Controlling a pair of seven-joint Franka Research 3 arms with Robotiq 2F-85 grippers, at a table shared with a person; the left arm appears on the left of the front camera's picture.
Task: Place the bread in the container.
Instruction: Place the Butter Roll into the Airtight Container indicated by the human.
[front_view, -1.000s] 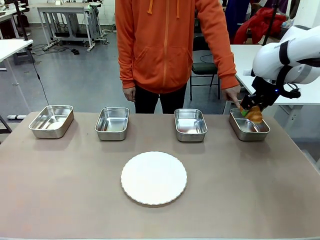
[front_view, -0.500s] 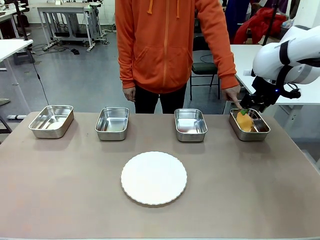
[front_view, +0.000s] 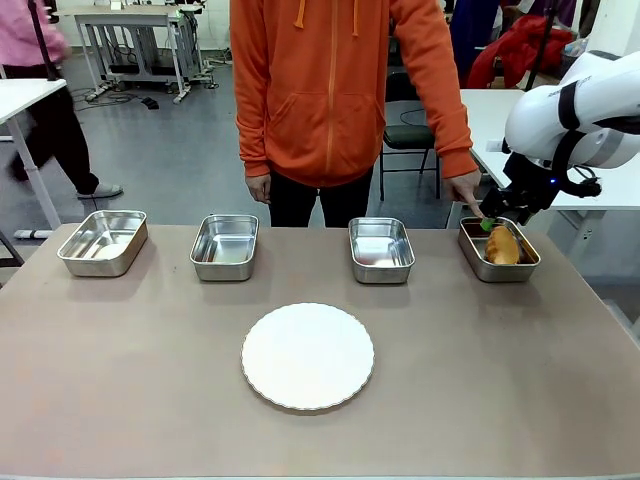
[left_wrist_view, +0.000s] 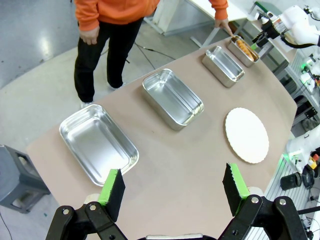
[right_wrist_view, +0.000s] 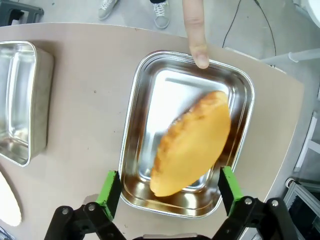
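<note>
Brown tabletop (front_view: 480, 380) before you carries four steel pans in a far row and a white plate (front_view: 308, 356) nearer. At the far side a person's hand (front_view: 465, 188) points a finger at the rightmost container (front_view: 473, 255), likely marking the target. Your right gripper (right_wrist_view: 169, 186) hangs over it, jaws spread wide and empty; the bread (right_wrist_view: 192, 142) lies in that pan, just beyond them. Your left gripper (left_wrist_view: 174, 185) is open too, over the tabletop's other end.

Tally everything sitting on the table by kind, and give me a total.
Steel pans: 4
White plate: 1
Bread: 1, lying in the far-right pan
Total: 6
</note>
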